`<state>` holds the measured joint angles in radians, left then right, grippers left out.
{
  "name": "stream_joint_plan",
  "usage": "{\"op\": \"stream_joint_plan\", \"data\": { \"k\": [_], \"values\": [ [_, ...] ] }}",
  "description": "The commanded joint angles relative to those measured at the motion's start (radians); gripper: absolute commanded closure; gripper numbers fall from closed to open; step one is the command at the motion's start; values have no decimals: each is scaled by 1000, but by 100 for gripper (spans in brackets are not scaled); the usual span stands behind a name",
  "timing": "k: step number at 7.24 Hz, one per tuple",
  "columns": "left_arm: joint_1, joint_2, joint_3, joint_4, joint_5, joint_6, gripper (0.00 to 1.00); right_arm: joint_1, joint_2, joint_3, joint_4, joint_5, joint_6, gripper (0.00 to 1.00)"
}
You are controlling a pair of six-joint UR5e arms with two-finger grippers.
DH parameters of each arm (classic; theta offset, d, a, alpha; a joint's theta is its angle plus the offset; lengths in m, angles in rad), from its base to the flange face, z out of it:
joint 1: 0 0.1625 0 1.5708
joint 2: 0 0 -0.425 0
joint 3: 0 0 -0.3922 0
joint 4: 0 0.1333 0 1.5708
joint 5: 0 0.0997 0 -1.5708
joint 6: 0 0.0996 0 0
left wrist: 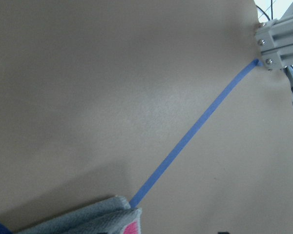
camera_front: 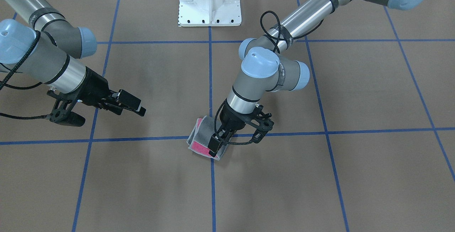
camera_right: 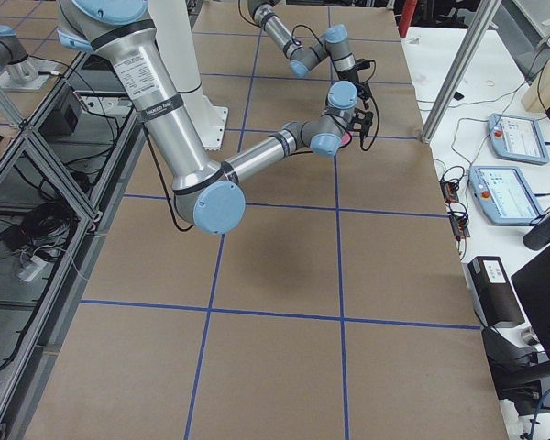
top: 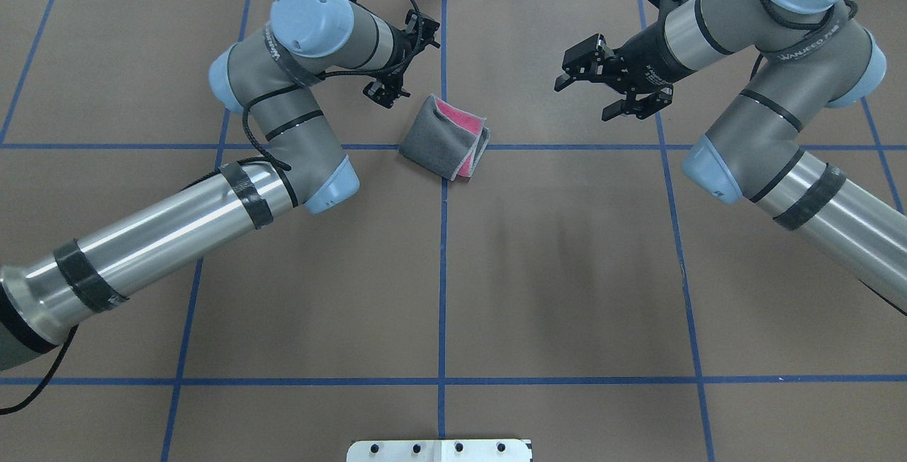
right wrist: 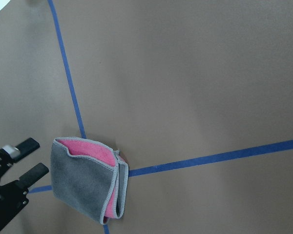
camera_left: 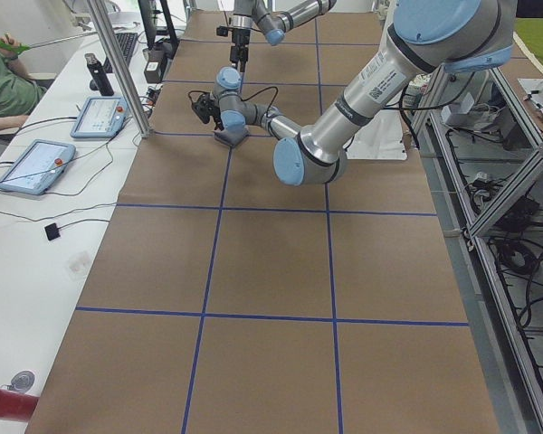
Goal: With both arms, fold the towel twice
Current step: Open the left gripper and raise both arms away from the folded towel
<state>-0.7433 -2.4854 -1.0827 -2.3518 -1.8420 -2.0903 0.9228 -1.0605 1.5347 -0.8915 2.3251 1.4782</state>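
The towel (top: 443,137) lay folded into a small thick packet where two blue lines (top: 567,147) crossed. Its grey face was outward and pink showed at the open edges. The left arm (top: 283,122) bent down close to it, and the left gripper (right wrist: 41,156) was just beside its edge with fingers apart. The right arm (top: 765,115) hung well apart from the towel. The right gripper (top: 582,90) was raised and seemingly open.

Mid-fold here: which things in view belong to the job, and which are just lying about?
Job: towel, left gripper, right gripper.
Lying about: white base, tablets, blue tape lines.
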Motion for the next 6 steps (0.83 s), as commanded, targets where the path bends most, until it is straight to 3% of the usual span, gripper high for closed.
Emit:
{"op": "stream_joint_plan", "data": {
  "k": [1,2,3,4,6],
  "values": [
    [-82,119,-113,2,-187,89,0,-5,58,-19,-1,-3,2,0],
    [-112,228,-205,5,-235,205,0,-21,109,-57,0,-15,-1,1],
    [-146,291,-244,3,-276,278,0,-51,150,-86,0,-53,1,11],
    [-194,324,-253,-1,-334,323,0,-89,154,-88,0,-117,2,36],
    [-290,370,-255,-4,-454,404,0,-166,187,-97,0,-231,4,96]
  ]
}}
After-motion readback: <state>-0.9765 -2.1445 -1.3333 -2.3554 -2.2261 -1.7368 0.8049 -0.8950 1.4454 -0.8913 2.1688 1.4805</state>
